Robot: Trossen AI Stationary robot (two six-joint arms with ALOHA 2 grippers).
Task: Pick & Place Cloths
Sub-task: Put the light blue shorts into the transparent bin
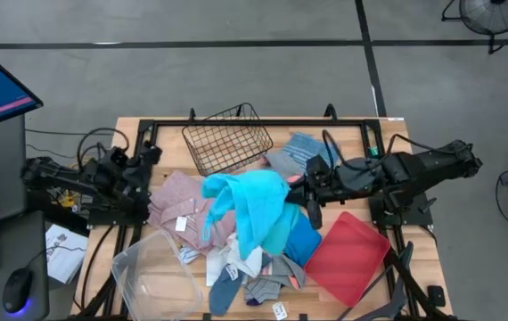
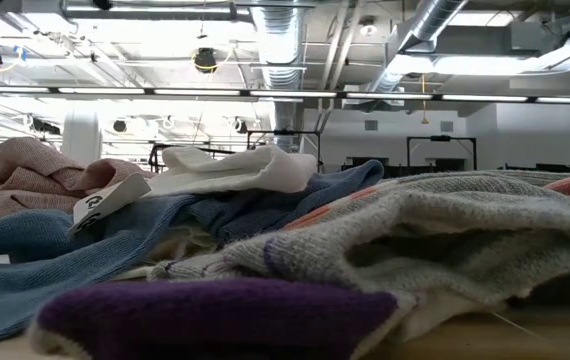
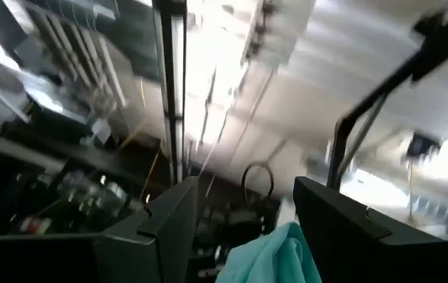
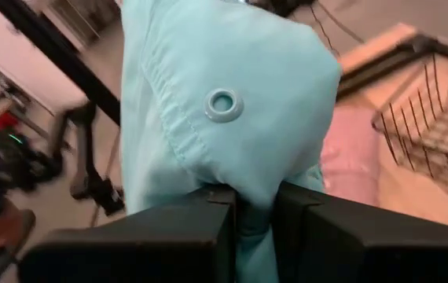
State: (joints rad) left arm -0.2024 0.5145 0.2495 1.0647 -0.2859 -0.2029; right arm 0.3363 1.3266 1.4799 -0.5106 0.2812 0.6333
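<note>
The cloths lie heaped mid-table: the dusty pink shirt [image 1: 181,207], a bright blue cloth [image 1: 304,239], a striped towel [image 1: 300,150], and socks [image 1: 254,287] at the near edge. The low view shows them close up: a grey sock [image 2: 445,230], a purple one [image 2: 215,312] and a white cloth [image 2: 235,170]. My right gripper [image 1: 301,191] reaches in from the right and is shut on the turquoise cloth [image 1: 249,203]. My left gripper [image 3: 244,212] is open at the table's left side, pointing upward. My right gripper pinches a bunched fold of the turquoise cloth [image 4: 254,206] between its two fingers [image 4: 196,216], coming roughly level from the table's right. The cloth billows past the fingers, an eyelet [image 4: 222,102] showing. In the high view its far part drapes over the pile [image 1: 236,214].
The black wire basket [image 1: 227,138] stands at the far edge, behind the pile. The red tray [image 1: 348,254] lies near right, under my right arm. A clear plastic tub [image 1: 151,272] sits at the near left corner. A monitor, keyboard and mouse are off the table's left.
</note>
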